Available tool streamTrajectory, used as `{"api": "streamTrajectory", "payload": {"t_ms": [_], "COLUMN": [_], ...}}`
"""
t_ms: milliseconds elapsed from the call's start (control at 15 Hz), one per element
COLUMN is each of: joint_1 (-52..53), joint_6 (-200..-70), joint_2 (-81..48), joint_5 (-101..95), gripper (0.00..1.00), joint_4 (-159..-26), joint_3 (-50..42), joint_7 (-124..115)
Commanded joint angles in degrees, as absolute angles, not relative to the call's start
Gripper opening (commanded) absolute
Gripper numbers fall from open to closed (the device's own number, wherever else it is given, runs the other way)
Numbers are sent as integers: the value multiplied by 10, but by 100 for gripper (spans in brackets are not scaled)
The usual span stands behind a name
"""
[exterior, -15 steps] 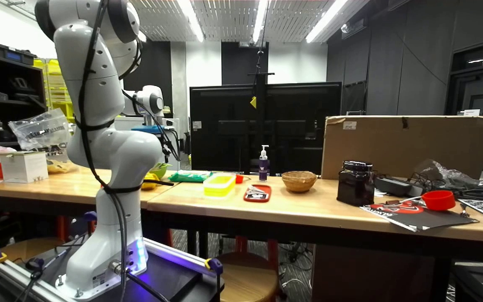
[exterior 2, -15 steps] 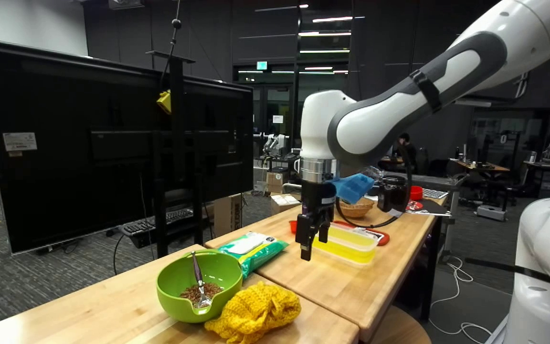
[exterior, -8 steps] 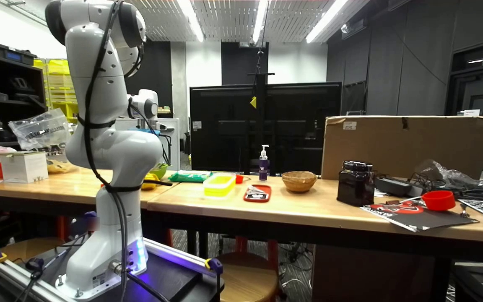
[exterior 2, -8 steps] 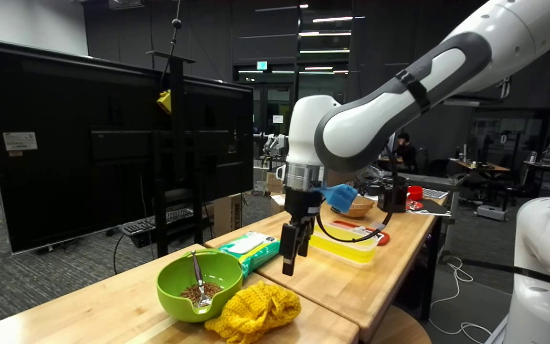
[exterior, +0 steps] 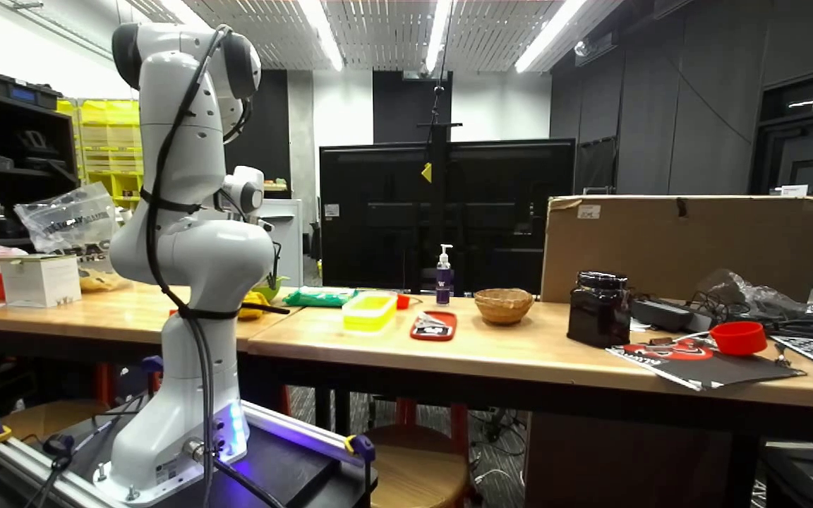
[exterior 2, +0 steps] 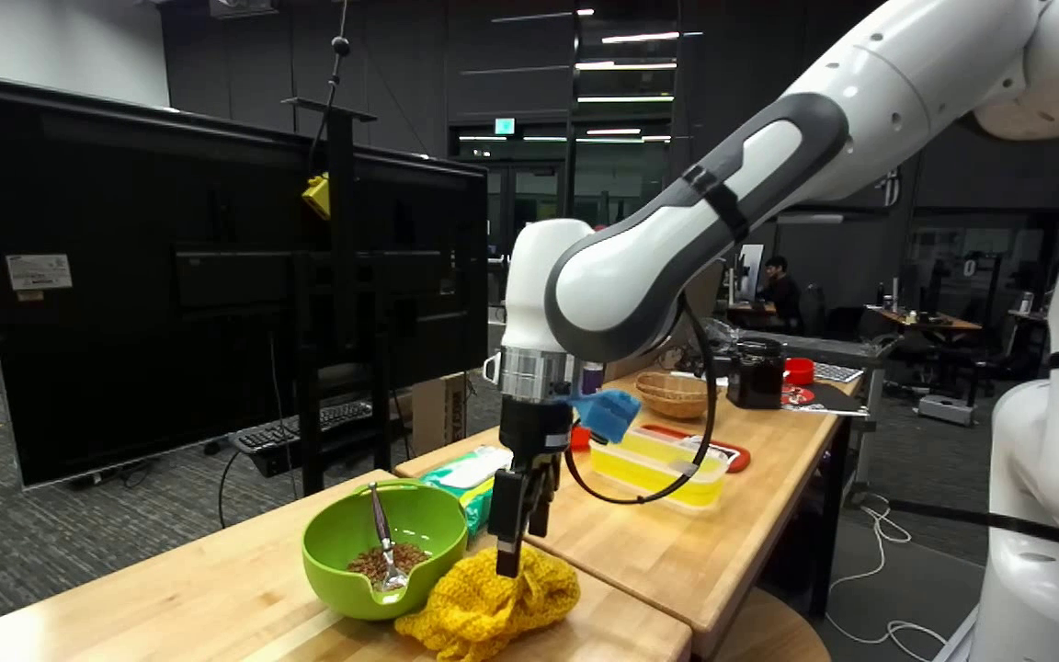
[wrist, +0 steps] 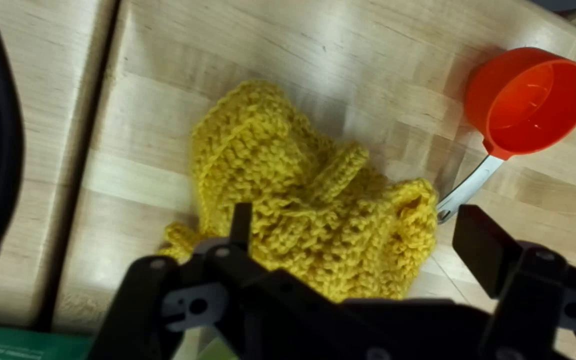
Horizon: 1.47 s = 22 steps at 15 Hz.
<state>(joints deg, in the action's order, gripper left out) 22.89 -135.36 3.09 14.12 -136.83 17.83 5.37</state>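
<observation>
One black robot gripper (exterior 2: pixel 524 544) is spread wide with nothing in it, just above one bumpy yellow knitted cloth (wrist: pixel 313 225), but I can't tell if they touch. The cloth lies in a heap on the pale wooden table (exterior 2: pixel 171 588), just beside one round green bowl (exterior 2: pixel 341 584), and one red measuring cup (wrist: pixel 523 105) with a silver handle lies by the cloth too. So far, it looks like nothing is picked up.

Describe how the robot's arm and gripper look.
Glossy white arm with dark grey trim, black straps and cables, and blue base lights. Below a silver wrist collar, the gripper is black, two-fingered; a blue block sits beside it.
</observation>
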Motion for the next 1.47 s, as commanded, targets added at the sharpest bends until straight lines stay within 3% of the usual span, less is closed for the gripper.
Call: {"api": "streamTrajectory", "payload": {"t_ms": [0, 133, 200, 267, 933, 1400], "joint_1": [226, 224, 223, 223, 225, 222], "joint_6": [-1365, -1370, -1371, -1370, -1309, -1139], "joint_2": [-19, -43, -55, -62, -87, -74], "joint_5": [154, 140, 136, 130, 54, 16], "gripper": [100, 100, 83, 74, 1, 1], "joint_4": [-1333, -1319, -1312, -1306, -1254, -1188], "joint_3": [193, 198, 200, 201, 199, 195], "joint_7": [64, 56, 55, 51, 23, 6]}}
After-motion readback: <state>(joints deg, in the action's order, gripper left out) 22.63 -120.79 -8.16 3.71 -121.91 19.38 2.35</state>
